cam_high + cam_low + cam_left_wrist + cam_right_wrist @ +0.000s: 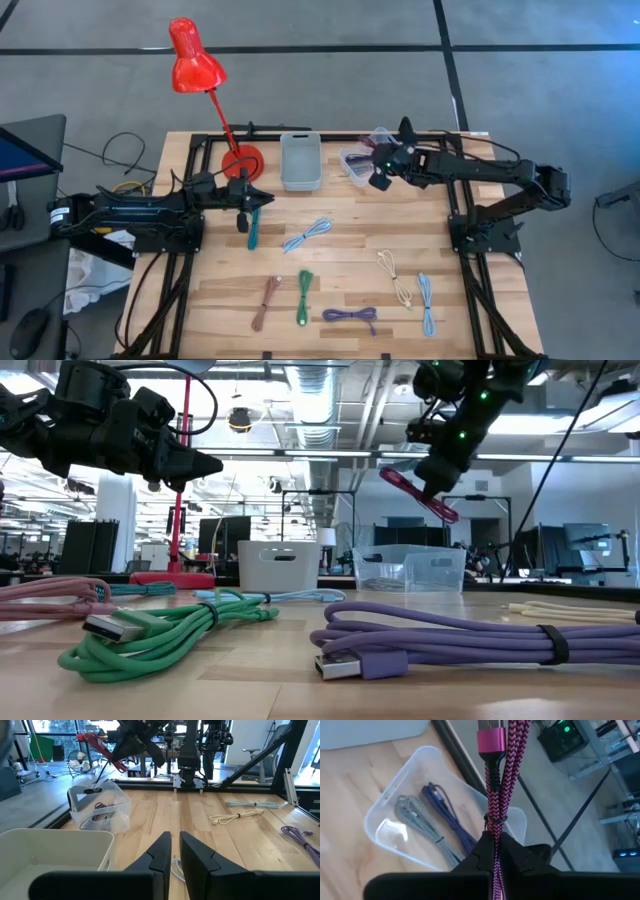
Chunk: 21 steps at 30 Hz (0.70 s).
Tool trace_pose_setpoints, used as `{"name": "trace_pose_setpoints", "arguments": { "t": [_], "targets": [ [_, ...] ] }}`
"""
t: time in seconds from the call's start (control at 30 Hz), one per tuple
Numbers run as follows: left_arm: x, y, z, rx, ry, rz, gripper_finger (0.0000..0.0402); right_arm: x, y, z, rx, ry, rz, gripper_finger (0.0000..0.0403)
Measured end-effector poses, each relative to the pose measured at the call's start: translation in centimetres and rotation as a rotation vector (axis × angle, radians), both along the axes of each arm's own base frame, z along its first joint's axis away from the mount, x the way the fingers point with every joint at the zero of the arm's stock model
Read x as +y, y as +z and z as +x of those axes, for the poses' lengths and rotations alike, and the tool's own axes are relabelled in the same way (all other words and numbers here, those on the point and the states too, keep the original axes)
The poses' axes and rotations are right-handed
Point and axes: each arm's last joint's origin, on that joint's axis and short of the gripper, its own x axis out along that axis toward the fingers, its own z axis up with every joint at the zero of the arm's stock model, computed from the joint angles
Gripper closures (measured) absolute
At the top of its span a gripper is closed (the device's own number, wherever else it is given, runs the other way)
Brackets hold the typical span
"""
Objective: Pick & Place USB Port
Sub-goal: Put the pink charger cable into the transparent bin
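Observation:
My right gripper (pixel 383 168) (pixel 495 845) is shut on a bundled magenta braided USB cable (pixel 497 790) (pixel 418 494) and hangs in the air over a clear plastic bin (pixel 352 160) (pixel 385 812). In the bin lie a grey-white striped cable (pixel 417 822) and a blue-purple cable (pixel 445 810). My left gripper (pixel 248 196) (pixel 175 847) hovers above the table by the red lamp's base, its fingers a narrow gap apart and holding nothing. A teal cable (pixel 253 228) lies on the table just near of it. My right gripper pinches the magenta cable bundle between its two fingers, several strands together, just behind the bundle's dark tie (pixel 491 822). The fingers lie across the bundle. It sticks out sideways from the fingers with its pink plug end (pixel 491 740) foremost. It is lifted clear, slanting down over the clear bin.
A grey bin (pixel 300 160) stands left of the clear one, and a red desk lamp (pixel 240 158) stands by the left gripper. Loose bundled cables lie on the table: light blue (pixel 308 235), brown (pixel 265 300), green (pixel 304 297), purple (pixel 350 315), cream (pixel 395 275), pale blue (pixel 427 300).

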Motion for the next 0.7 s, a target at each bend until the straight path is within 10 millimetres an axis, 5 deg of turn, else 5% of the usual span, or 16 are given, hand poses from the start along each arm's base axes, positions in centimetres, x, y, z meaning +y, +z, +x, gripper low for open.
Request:
{"name": "trace_pose_setpoints", "arguments": {
  "t": [0.13, 0.7],
  "targets": [
    [0.0, 0.0, 0.0, 0.000, 0.000, 0.000, 0.0362, -0.6, -0.4, 0.1, 0.016, -0.018, 0.002, 0.0403],
    [0.0, 0.0, 0.0, 0.000, 0.000, 0.000, 0.0362, -3.1, -7.5, 4.4, 0.221, 0.067, -0.018, 0.0403]
  ]
}}
